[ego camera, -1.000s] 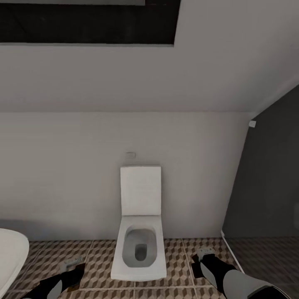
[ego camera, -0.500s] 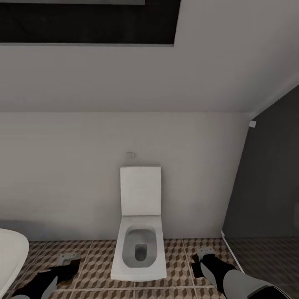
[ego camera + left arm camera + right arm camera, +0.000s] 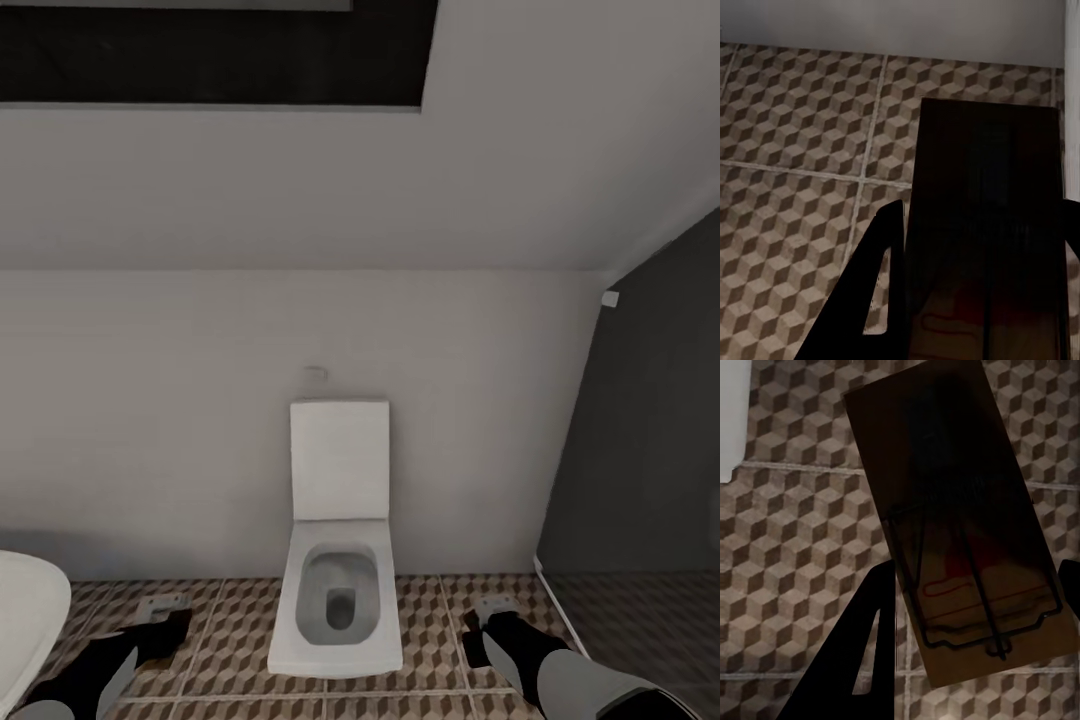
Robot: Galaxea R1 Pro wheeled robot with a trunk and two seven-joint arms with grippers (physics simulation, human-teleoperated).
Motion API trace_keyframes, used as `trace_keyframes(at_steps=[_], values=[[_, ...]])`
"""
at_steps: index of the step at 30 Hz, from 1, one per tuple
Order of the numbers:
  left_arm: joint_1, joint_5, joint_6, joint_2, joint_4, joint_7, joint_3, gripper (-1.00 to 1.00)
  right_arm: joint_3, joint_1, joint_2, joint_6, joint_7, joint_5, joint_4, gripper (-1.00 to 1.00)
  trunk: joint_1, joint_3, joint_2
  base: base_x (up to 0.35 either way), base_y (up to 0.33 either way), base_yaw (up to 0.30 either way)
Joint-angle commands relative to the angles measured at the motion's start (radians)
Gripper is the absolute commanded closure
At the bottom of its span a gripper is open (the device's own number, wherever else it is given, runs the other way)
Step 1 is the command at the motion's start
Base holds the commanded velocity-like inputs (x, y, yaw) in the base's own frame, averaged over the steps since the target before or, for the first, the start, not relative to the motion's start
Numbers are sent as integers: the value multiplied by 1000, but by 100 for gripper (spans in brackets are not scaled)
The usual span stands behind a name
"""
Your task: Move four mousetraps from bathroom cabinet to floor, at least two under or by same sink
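At 7 o'clock in the head view, the left gripper (image 3: 165, 632) reaches over the bathroom floor (image 3: 235, 640), beside the white rim of the bathroom sink at 8 o'clock. The left wrist view shows its fingers (image 3: 881, 285) clenched on a dark mousetrap (image 3: 986, 225) held above the cube-patterned tiles. At 6 o'clock a white toilet (image 3: 338, 590) stands against the pale wall (image 3: 200, 400), lid up. At 5 o'clock the right gripper (image 3: 480, 630) hangs over the floor; the right wrist view shows a second mousetrap (image 3: 960, 525), tilted, its wire bar (image 3: 975, 600) visible, grasped between the fingers (image 3: 870, 645). A dark panel (image 3: 650, 430) fills 3 o'clock.
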Motion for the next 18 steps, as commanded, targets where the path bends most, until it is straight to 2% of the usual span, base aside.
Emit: trace_keyframes(at_steps=[1, 4, 11, 13, 15, 17, 18], values=[[0, -2, 7, -1, -2, -5, 8, 100, 9, -1, 0, 5, -4, -11, -2, 100, 0, -1, -1, 63, 180, 0], [-1, -2, 7, -1, -4, -4, 8, 100, 10, -1, 1, 5, -3, -9, -2, 100, 0, -1, -1, 92, 255, 0], [-1, -2, 7, -3, -3, -4, 10, 100, 8, 0, -3, 5, -12, -7, -2, 100, 0, -1, -1, 11, 26, 0], [-1, -2, 13, -18, -5, 6, 8, 100, 6, 0, -11, 3, -13, -12, -3, 100, 0, -1, -1, 1, 1, 0], [-1, -3, 17, -44, -7, 13, 6, 100, 5, 0, -13, -6, -13, -14, -5, 100, 0, -1, -1, 0, 0, 0], [-1, -5, 19, -81, -9, 42, 4, 100, 2, 0, -13, -34, -13, -14, -7, 100, 0, -1, -1, 0, 0, 0], [-1, -5, 19, -87, -9, 50, 4, 100, 2, 0, -13, -40, -13, -14, -7, 100, 0, -1, -1, 0, 0, 0]])
